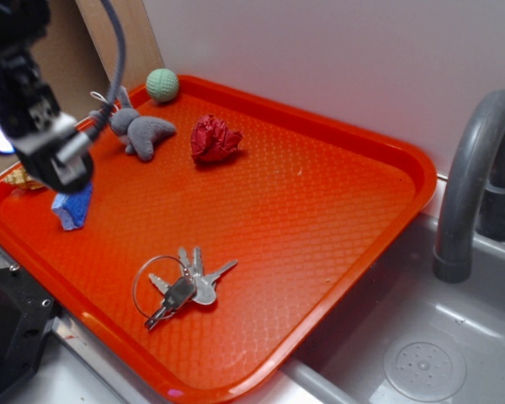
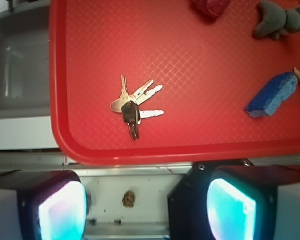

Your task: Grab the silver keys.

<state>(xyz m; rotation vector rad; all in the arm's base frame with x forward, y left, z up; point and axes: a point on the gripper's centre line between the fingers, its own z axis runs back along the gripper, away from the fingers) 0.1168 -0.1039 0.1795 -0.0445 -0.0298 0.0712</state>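
**A:** What holds what here?

**B:** A red tray (image 1: 353, 160) sits tilted over the edge of a grey sink (image 1: 480, 337). On the tray lie the keys (image 1: 185, 286), a grey soft toy (image 1: 140, 130), a green ball (image 1: 162, 85), a crumpled red wad (image 1: 215, 139) and a blue scrap (image 1: 73, 207). A tan bit (image 1: 21, 178) shows at the tray's left rim. A grey tap (image 1: 475, 177) arches over the sink at the right.

**A:** Where are the keys exactly?

**B:** Near the tray's front edge, left of centre, fanned flat on a thin ring, well apart from everything else. One has a dark head.

**A:** And the gripper?

**B:** The gripper (image 1: 63, 160) hangs above the tray's left side, high up, well away from the keys. In the wrist view its fingers (image 2: 62, 210) stand wide apart with nothing between them.

**A:** Any writing or labels?

**B:** None that I can read.
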